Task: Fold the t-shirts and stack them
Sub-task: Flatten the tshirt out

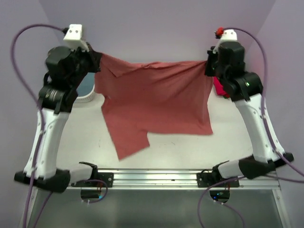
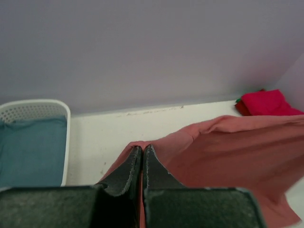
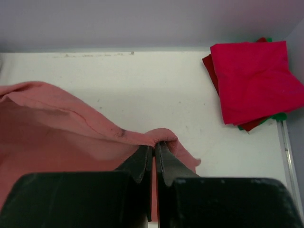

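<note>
A large dusty salmon-red t-shirt (image 1: 156,102) hangs stretched between both arms above the table, its lower part draping onto the tabletop. My left gripper (image 1: 93,61) is shut on its left top edge (image 2: 142,148). My right gripper (image 1: 209,66) is shut on the right top edge (image 3: 156,142). At the back right lies a folded crimson-pink t-shirt (image 3: 254,78) on top of a darker red cloth and a green t-shirt (image 3: 275,116), of which only an edge shows. In the top view that pile (image 1: 219,88) is mostly hidden behind my right arm.
A white lattice basket (image 2: 35,110) holding blue cloth (image 2: 31,149) (image 1: 85,90) stands at the back left, behind my left arm. The purple back wall is close behind the grippers. The metal rail (image 1: 152,178) runs along the near edge.
</note>
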Robot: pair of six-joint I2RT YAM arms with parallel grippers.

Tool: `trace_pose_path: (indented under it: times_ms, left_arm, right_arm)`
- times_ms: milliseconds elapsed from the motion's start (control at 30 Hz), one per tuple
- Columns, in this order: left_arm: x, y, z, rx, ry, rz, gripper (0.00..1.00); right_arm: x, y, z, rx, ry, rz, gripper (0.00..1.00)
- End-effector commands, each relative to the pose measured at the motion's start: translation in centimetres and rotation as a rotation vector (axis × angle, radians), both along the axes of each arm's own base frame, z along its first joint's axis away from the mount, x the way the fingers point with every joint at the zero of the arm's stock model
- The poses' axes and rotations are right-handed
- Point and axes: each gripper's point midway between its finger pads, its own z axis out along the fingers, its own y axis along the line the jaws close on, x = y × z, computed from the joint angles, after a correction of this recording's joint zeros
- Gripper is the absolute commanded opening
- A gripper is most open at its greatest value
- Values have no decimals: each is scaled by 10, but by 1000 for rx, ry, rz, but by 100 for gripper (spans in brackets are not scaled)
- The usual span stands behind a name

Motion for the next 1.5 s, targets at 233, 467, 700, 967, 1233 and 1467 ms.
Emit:
trace_pose_path:
  times_ms: [233,467,700,967,1233,1467]
  left_arm:
    - [-301,43,162,-131,-794,-122,0]
    - [-324,28,183,-137,-849,-171,0]
    - [-131,47,97,-97,-460,56,0]
    - [46,53,-130,56,87,217,0]
    - [131,56,-274,166,404,285,0]
    - [169,61,-300,178,402,312,0]
  right_arm:
    - [-244,-64,166,194,-752,208,0]
    - [-260,-86,177,182,-764,75,0]
    - [-134,-82,81,126,-305,-101,0]
    - [-29,-63,-128,72,179,-209,0]
    - [62,-55,-261,30,407,-272,0]
    - [120,-66,-274,50,364,-307,0]
